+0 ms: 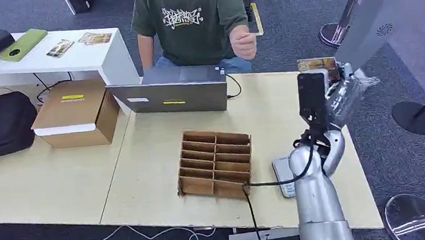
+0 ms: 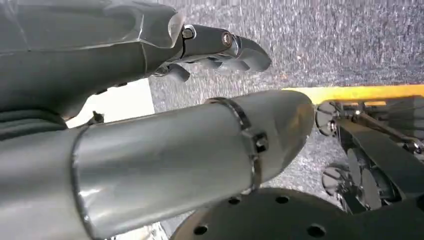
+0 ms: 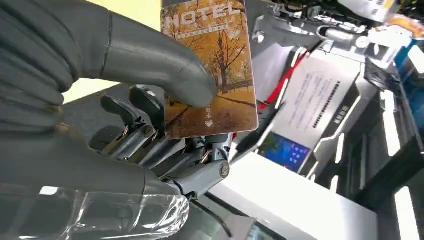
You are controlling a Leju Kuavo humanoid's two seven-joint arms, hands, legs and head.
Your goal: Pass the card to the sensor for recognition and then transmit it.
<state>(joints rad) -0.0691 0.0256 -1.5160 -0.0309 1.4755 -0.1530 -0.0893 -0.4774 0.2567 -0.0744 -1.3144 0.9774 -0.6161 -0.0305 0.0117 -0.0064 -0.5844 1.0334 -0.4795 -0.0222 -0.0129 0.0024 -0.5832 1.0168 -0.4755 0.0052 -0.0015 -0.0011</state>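
1. Up at the far right of the table (image 1: 144, 161), the card (image 1: 317, 64) is held high by the right hand (image 1: 335, 86).
2. The card (image 3: 210, 70) is pinched between the thick thumb and the dark fingers (image 3: 150, 135) of the right hand (image 3: 125, 125); the word "HOTEL" and yellow trees can be read on it.
3. The card's long side is pointed out from the hand, away from the wrist.
4. A small grey box (image 1: 284, 174), maybe the sensor, is seen on the table low beside the right arm, so the card is likely to be brought down to it.
5. The left hand (image 2: 220, 47) is hung by the floor with nothing in it, its fingers bent a little but apart.
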